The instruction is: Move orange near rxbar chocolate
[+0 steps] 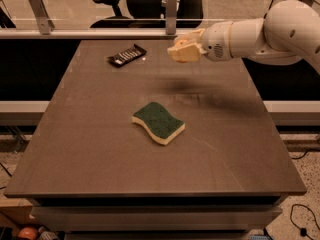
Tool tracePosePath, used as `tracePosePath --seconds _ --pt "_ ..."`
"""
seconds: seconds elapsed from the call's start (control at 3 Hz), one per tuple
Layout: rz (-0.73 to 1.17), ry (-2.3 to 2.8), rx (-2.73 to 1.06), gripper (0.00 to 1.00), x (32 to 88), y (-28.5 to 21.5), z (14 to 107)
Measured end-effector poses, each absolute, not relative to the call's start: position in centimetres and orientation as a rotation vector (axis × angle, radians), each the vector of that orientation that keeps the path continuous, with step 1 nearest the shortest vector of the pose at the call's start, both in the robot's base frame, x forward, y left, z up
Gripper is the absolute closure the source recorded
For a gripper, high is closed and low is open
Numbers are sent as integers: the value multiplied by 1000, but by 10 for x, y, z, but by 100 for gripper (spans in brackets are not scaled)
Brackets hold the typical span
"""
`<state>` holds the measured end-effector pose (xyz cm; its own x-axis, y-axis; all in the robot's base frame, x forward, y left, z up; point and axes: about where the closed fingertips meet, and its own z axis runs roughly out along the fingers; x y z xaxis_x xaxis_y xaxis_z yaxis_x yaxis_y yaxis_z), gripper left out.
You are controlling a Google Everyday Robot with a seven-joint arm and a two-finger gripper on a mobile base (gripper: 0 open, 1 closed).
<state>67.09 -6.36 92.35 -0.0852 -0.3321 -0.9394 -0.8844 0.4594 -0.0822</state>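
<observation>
A robot's white arm [260, 34] reaches in from the right above the far half of a dark brown table [90, 154], its gripper [178, 49] hanging in the air, clear of the tabletop, with the cream-coloured fingers [186, 54] closed narrowly around the orange [180, 42]. Only a small patch of the fruit's skin shows at the top of the grip, the rest being hidden by the fingers. The rxbar chocolate [127, 55], a flat black wrapped bar with white print, lies at an angle near the far left part of the table, to the left of the gripper and apart from it, with bare tabletop between the two. A soft shadow [180, 86] falls on the surface below the gripper. Nearer the camera, close to the middle of the table, sits a wavy sponge [158, 122], green on top with a yellow edge, well apart from both the bar and the held fruit and not in the space between them. Beyond the table's far edge runs a pale horizontal rail [85, 33] with two upright metal posts, one at the left [39, 6] and one just behind the gripper [171, 6]. An office chair [107, 0] stands in the background past the rail. On the floor at lower right a dark cable [300, 223] trails beside the table's base.
</observation>
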Motion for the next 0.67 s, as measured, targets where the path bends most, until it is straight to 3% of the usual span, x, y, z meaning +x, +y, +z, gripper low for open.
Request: tracePosePath --seconds 0.67 --pt "684 1635 -1118 100 687 -41 920"
